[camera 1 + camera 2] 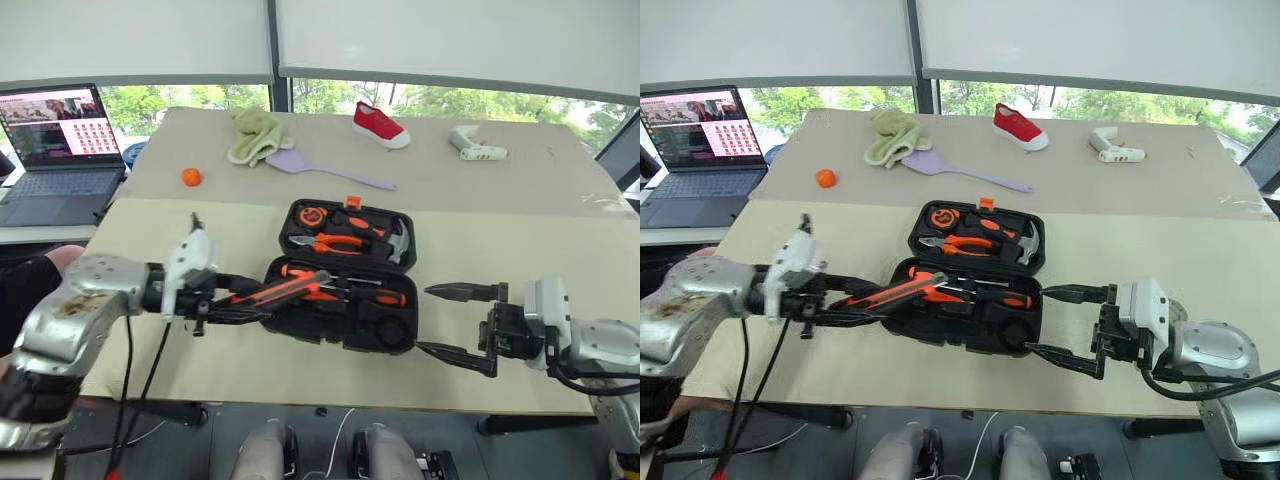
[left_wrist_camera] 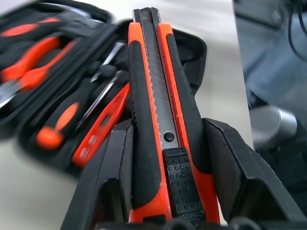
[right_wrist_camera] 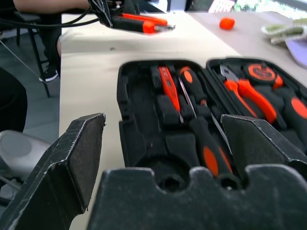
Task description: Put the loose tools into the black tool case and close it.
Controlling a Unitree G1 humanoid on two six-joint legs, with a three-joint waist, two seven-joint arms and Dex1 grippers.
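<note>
The left gripper (image 1: 225,300), nearest the camera at the 8 o'clock edge of the head view, has its jaws pinching the utility knife (image 2: 160,115) by the slider end; both pads sit flat against the knife's black side grips. The blade end points toward 3 o'clock, over the near half of the black tool case (image 1: 345,275).

The case lies open at the centre of the surface (image 1: 500,250). Two orange-and-black screwdrivers (image 3: 204,124) and the tester screwdriver (image 3: 169,88) lie in the near half; pliers (image 1: 335,242) and a hammer (image 1: 400,240) sit in the lid half.

The right gripper (image 1: 460,322) waits at 4 o'clock beside the case, jaws spread wide and holding nothing.

Recommended procedure: align the knife's long axis with its moulded slot before lowering. Keep the knife level. Release only when the body rests in the recess, so the lid can close flush.
</note>
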